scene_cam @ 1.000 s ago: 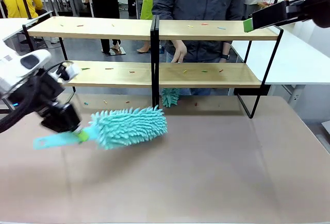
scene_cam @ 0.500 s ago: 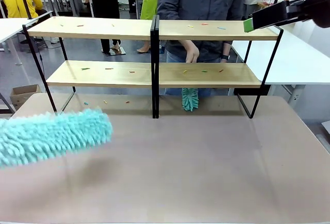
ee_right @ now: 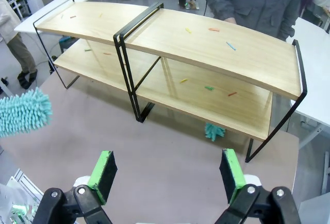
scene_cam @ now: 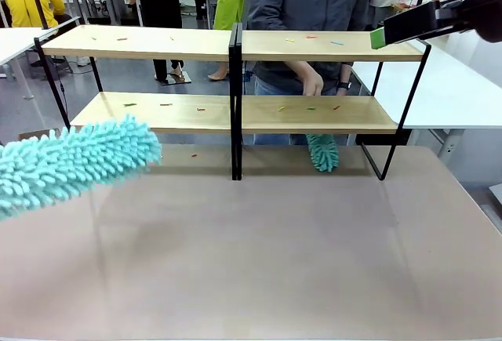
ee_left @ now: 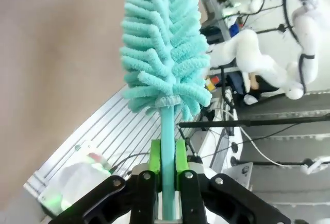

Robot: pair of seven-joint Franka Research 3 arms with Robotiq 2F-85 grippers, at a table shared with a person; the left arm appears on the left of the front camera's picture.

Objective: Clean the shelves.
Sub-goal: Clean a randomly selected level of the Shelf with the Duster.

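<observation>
The shelves (scene_cam: 235, 43), two tiers of light boards on a black frame, stand across the table's far side with small coloured scraps (scene_cam: 310, 108) on both boards. In the left wrist view my left gripper (ee_left: 167, 165) is shut on the handle of a fluffy teal duster (ee_left: 162, 44). Its head (scene_cam: 74, 161) hovers at the table's left, just before the lower left shelf. My right gripper (ee_right: 166, 176) is open and empty, high above the shelves' right end (scene_cam: 379, 38). A person behind the shelves (ee_right: 206, 44) holds a second teal duster (scene_cam: 322, 151) below the lower right board.
The brown tabletop (scene_cam: 274, 247) stretches from the shelves to the near edge. White tables (scene_cam: 447, 90) stand to the right and left behind. Other people stand farther back.
My left arm has swung left out of the front view, and the duster head went left, then rose toward the lower left shelf. The person's duster moved right behind the shelves.
</observation>
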